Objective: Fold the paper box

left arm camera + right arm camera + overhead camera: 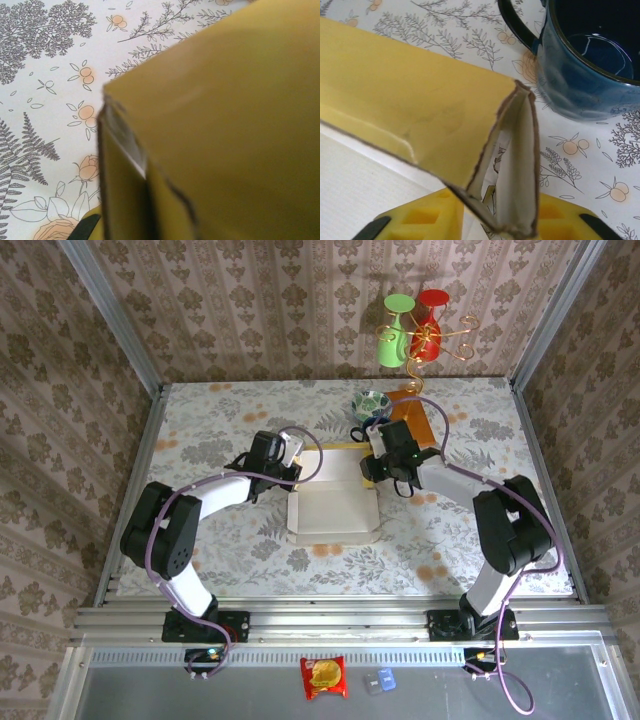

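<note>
Box [335,515], half-folded, lies between the closed left end effector [292,470] and the right end effector [374,470] straddling its doubled side wall [515,165], grip unclear; next, I'd say, that wall needs tucking in.

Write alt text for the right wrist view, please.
A folded yellow corner of the paper box stands between the yellow fingers of the right end effector. A blue mug sits behind it on the floral table cover.
</note>
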